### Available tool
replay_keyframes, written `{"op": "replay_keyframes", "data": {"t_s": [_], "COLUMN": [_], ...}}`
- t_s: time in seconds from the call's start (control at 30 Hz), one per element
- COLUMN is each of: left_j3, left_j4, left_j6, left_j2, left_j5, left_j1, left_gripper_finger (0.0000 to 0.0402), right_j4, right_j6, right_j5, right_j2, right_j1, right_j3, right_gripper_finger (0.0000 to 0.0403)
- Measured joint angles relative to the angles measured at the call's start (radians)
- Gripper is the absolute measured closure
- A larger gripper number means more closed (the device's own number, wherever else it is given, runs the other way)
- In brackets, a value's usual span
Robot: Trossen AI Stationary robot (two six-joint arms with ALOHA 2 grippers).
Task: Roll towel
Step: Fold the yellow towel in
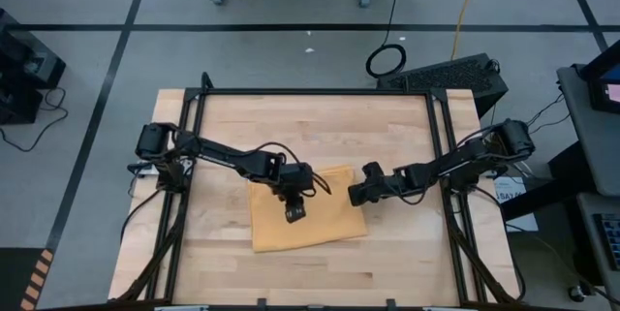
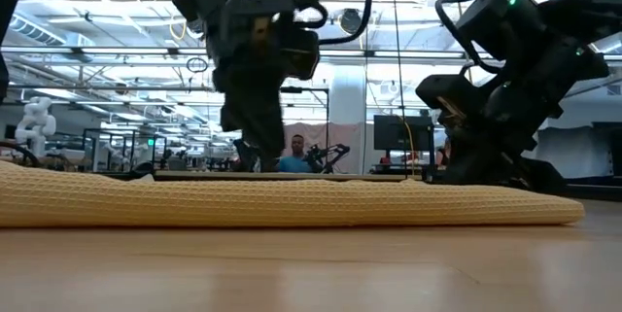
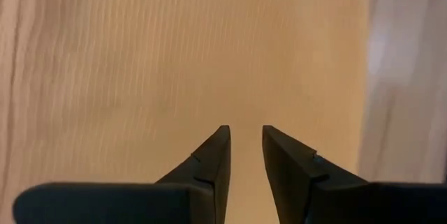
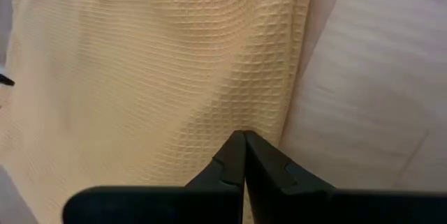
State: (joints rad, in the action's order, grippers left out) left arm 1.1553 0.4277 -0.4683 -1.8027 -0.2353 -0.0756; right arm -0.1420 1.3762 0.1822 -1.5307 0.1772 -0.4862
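The mustard-yellow towel [image 1: 320, 224] lies flat on the wooden table, about at its middle; in the low view the towel [image 2: 292, 203] shows as a thick, low band. My left gripper [image 1: 294, 214] hangs over the towel's middle, pointing steeply down. Its fingers [image 3: 213, 151] stand a little apart with only cloth far beneath them, so it is open. My right gripper [image 4: 244, 135] is shut. Its tips stand at the towel's right edge [image 1: 360, 200], reached from the table's right side. My right gripper slants down from the table's right side, its shut fingertips at the strip of cloth just inside the towel's right edge [image 4: 283, 112]. Whether the tips touch the cloth I cannot tell. The towel lies flat there, not lifted.
Bare wood lies around the towel on all sides [image 1: 291, 127]. Black frame rails [image 1: 441, 156] run along the table's left, right and far edges. A black box [image 1: 455, 74] sits beyond the far right corner. A person [image 2: 294, 156] shows far off in the room behind.
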Motion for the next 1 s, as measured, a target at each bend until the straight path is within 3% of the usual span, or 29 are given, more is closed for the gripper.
{"op": "replay_keyframes", "data": {"t_s": [0.2,0.63,0.8,1.0], "left_j3": [0.000,-0.010,-0.104,-0.194], "left_j4": [-0.086,0.004,0.000,-0.086], "left_j6": [-0.134,-0.158,-0.370,-0.668], "left_j2": [0.035,0.221,0.284,0.321], "left_j5": [0.028,0.350,0.423,0.450], "left_j1": [0.000,-0.054,-0.108,-0.173], "left_gripper_finger": [0.0314,0.0314,0.0314,0.0314], "right_j4": [-0.015,0.139,0.301,0.533], "right_j6": [-0.011,-0.067,-0.120,-0.287], "right_j5": [-0.008,-0.108,-0.113,-0.209], "right_j2": [0.050,0.319,0.383,0.372], "right_j1": [0.001,-0.037,-0.099,-0.209], "right_j3": [0.002,-0.004,-0.073,-0.192], "right_gripper_finger": [0.0403,0.0403,0.0403,0.0403]}}
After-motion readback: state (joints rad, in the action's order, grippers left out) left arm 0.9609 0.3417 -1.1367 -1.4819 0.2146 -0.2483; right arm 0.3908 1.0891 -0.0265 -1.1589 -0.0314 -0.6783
